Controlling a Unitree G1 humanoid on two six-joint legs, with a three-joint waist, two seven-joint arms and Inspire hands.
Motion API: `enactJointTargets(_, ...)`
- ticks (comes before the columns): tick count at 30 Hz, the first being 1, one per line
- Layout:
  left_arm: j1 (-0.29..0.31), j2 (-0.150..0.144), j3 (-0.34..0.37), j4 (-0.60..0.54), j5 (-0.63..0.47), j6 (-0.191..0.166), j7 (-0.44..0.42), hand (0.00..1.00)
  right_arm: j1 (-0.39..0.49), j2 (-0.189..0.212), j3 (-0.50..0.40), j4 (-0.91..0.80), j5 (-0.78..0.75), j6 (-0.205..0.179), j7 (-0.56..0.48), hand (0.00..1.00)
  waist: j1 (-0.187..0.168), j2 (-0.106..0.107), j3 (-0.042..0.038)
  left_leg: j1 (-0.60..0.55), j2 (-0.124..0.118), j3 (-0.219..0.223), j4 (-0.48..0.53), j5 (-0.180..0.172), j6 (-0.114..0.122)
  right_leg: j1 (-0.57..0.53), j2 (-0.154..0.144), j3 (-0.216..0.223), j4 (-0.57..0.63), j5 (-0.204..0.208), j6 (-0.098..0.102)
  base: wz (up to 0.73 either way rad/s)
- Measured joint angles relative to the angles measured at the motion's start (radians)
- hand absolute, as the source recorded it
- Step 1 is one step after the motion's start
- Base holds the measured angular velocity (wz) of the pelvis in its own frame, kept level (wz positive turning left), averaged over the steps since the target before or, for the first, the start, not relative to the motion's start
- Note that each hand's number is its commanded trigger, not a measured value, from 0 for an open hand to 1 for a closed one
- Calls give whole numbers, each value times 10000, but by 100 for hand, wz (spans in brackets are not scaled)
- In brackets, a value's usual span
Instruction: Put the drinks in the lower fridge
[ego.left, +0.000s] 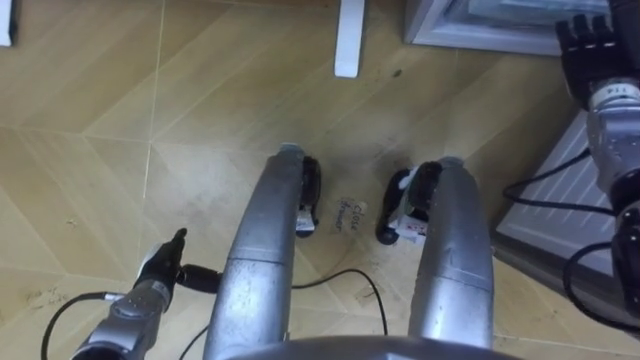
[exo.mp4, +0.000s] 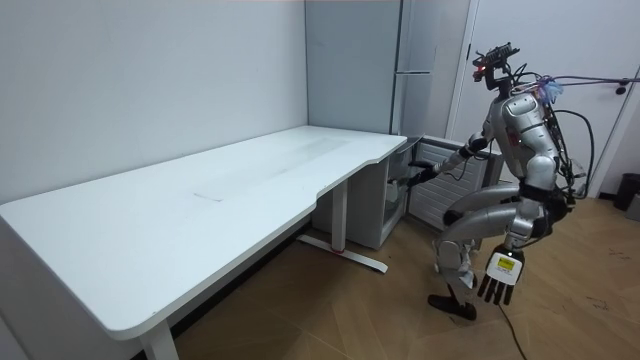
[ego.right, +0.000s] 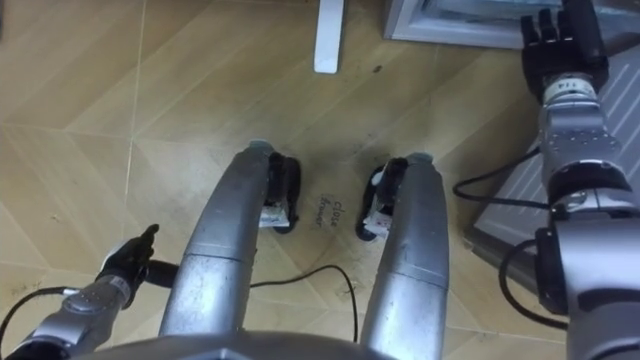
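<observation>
Both hands are carrying no drinks, and the open right hand (ego.right: 562, 45) is pointing up at the lower fridge (ego.right: 440, 30) in the frame's upper right, much nearer to it than the open left hand (ego.right: 128, 258) at lower left.

Desk (exo.mp4: 250, 190) is set along the wall at the room view's left. Low fridge (exo.mp4: 378, 205) is tucked in at the desk's far end, just beside the desk foot (ego.left: 349, 38), with a tall cabinet (exo.mp4: 400, 60) behind it. Robot is crouched before the fridge, with the door panel (ego.left: 555, 195) to its right. Right hand (ego.left: 590, 45) is held forward near the fridge front, left hand (ego.left: 165, 255) low at the left. Paper slip (ego.left: 349, 215) is on the floor (ego.left: 100, 150) between the feet.
</observation>
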Motion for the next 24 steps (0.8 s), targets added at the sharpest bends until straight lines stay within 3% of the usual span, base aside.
enactJointTargets(9, 63, 7, 0, -13, -111, -23, 132, 0, -455, -46, 318, -1195, -92, -269, -911, 0, 12, -3, 0, 7, 65, -1, 262, -246, -173, -16, -94, -160, 254, -179, -282, -2)
enactJointTargets(12, 66, 6, -8, -47, -253, -21, 109, 0, -477, -49, 361, -1437, -94, -338, -937, 0, 65, -3, 0, 27, 62, 0, 397, -349, -210, -3, -112, -183, 408, -263, -279, 0)
enactJointTargets(18, 182, 9, -34, -194, -308, 1, 70, 0, -477, -49, 432, -1512, -90, -433, -940, 0, 200, 18, -11, 208, 70, -122, 439, -436, -293, 240, -158, -359, 490, -456, -497, 3)
enactJointTargets(24, 619, 26, -21, -484, -296, -11, 76, 0, -478, -49, 430, -1530, -87, -411, -960, 0, 281, 29, -17, 529, 140, -185, 432, -481, -317, 620, -188, -447, 506, -587, -516, 3)
